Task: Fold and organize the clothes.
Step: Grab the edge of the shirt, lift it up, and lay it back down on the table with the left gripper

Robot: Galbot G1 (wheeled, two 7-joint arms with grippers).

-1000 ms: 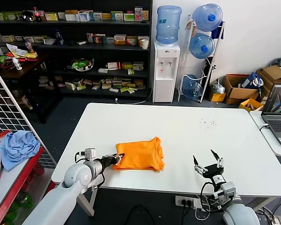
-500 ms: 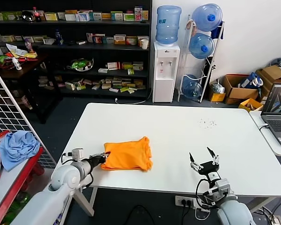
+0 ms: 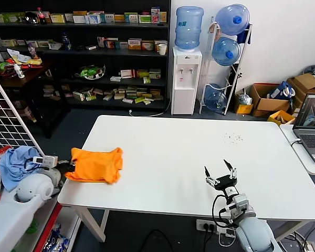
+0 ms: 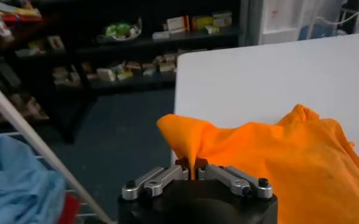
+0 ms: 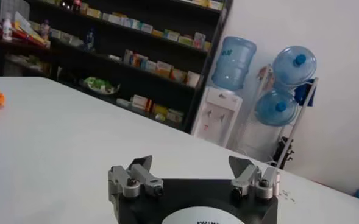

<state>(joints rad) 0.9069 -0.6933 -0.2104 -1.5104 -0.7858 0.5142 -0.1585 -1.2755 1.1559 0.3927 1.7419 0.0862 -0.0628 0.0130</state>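
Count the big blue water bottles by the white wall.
4: one on the water dispenser, and three on the rack beside it, top, middle, bottom. Others may be hidden.

We see the orange T-shirt (image 3: 96,165) lying bunched and loosely folded at the white table's left front corner, its left edge pinched up into a peak (image 4: 188,143), plain orange showing, no lettering visible.

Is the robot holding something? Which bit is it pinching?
Yes. The left gripper pinches the orange T-shirt by a bunched edge at the table's left end. The right gripper is open, holding nothing.
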